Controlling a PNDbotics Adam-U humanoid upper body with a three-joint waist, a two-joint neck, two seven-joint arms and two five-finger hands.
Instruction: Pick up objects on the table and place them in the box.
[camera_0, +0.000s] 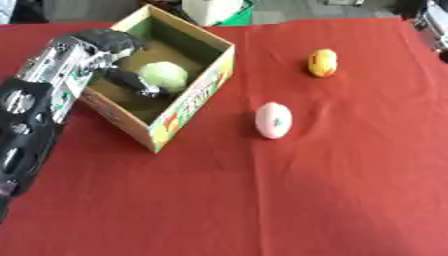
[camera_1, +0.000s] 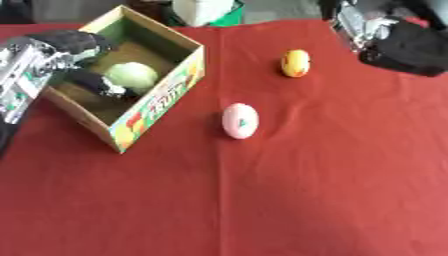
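An open cardboard box (camera_0: 194, 102) with a printed fruit side stands at the table's far left. A pale green ball (camera_0: 163, 75) lies inside it. My left hand (camera_0: 131, 80) reaches into the box from the left, its fingers spread, one black finger lying against the ball's near side. On the red cloth to the right of the box lie a white and pink round ball (camera_0: 273, 120) and, farther back, a yellow and orange thing (camera_0: 322, 63). My right hand (camera_1: 404, 46) hangs at the far right edge, away from both; its fingers are out of view.
A red cloth (camera_0: 262, 200) covers the whole table, with a crease running down its middle. A white and green object (camera_0: 214, 10) stands just beyond the far edge behind the box. The near half of the cloth holds nothing.
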